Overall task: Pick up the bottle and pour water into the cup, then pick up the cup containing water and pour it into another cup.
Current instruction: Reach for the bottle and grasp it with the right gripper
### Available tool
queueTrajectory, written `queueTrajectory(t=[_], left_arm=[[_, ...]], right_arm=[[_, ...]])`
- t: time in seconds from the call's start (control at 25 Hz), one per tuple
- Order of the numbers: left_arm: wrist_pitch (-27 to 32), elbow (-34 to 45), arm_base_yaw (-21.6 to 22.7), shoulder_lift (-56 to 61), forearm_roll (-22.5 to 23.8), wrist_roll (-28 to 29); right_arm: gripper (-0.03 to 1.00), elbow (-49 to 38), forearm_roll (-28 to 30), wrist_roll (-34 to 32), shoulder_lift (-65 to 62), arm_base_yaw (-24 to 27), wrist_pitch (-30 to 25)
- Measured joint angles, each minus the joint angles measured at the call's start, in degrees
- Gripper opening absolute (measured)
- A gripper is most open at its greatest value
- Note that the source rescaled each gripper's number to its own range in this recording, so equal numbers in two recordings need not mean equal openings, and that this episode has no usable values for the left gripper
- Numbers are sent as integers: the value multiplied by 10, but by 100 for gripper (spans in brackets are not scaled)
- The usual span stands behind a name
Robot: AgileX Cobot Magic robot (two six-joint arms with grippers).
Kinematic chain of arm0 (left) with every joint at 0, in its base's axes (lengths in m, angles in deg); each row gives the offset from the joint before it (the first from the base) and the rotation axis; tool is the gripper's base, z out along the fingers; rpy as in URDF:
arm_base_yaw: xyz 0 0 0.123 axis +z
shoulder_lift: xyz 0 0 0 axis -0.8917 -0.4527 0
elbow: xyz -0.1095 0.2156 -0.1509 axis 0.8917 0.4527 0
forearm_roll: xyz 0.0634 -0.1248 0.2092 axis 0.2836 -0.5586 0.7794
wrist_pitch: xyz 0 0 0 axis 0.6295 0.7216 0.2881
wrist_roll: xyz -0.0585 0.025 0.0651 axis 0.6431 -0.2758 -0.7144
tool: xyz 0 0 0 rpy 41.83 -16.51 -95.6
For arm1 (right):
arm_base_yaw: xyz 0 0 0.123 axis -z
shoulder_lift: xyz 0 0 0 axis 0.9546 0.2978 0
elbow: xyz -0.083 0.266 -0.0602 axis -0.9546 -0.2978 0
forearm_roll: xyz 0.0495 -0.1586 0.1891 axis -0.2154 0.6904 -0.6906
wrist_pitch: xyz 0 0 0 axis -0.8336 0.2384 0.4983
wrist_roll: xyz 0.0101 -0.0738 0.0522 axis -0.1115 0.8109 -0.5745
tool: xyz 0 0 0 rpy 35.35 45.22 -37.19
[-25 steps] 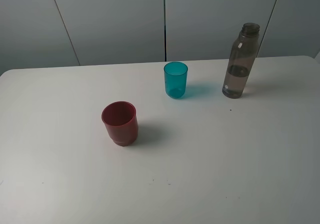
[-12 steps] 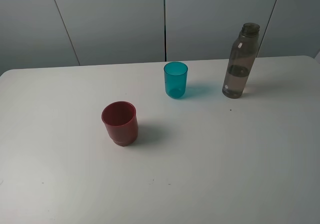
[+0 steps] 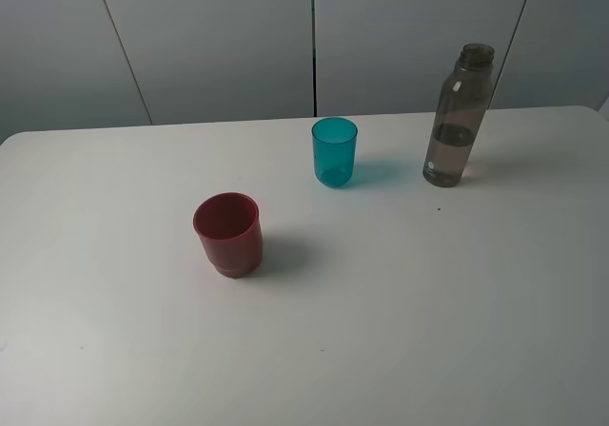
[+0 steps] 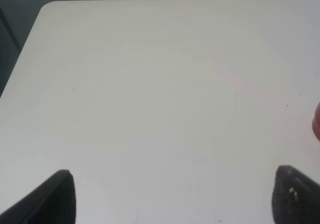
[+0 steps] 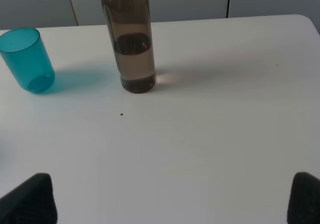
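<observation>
The tall smoky grey-brown plastic bottle [image 3: 459, 117] stands upright on the white table [image 3: 428, 302], right of the small teal plastic tumbler [image 3: 334, 151]. The right gripper [image 5: 167, 204], jaws wide apart and empty, should close level on the body mid-height; the neck seems uncapped, so lift upright.

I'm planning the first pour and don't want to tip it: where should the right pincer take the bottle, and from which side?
Probably the straight mid-body of the bottle, below the narrow neck, jaws level. It stands upright and slim, and the open right pincer faces its near side with only table between; the teal cup stands apart beside it.
</observation>
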Motion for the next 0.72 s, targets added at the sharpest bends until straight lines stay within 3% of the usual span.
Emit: queueTrajectory(t=[0.52, 0.72], left_arm=[[0, 0, 0, 0, 0, 1], [0, 0, 0, 0, 0, 1]], right_arm=[[100, 0, -2, -5, 0, 0, 0], [100, 46, 0, -6, 91, 0, 30]])
